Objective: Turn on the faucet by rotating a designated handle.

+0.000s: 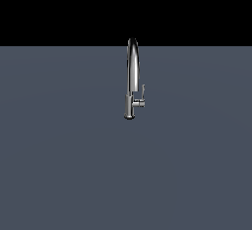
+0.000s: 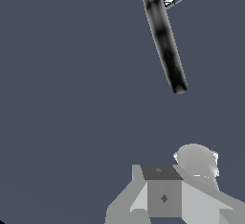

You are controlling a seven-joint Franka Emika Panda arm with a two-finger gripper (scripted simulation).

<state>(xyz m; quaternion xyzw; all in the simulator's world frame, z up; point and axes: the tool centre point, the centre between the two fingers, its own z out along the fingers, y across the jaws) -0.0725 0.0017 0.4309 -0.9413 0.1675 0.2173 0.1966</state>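
The faucet (image 1: pixel 131 79) stands upright on the gray table (image 1: pixel 59 165), w/ 1 small handle (image 1: pixel 142 95) sticking up beside its low body. In the wrist view, faucet & handle lie well apart from the tool. Can't tell if the tool is spread or pressed together.

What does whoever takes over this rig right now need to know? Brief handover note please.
Gripper: fingers visible only in the wrist view, state unknown; not on the faucet.
Faucet: upright on the grey surface, spout arched high.
Handle: thin lever on a short stub at the lower body, on the exterior view's right, pointing up.
Done: no contact visible.
Left: approach the handle, rotate it.
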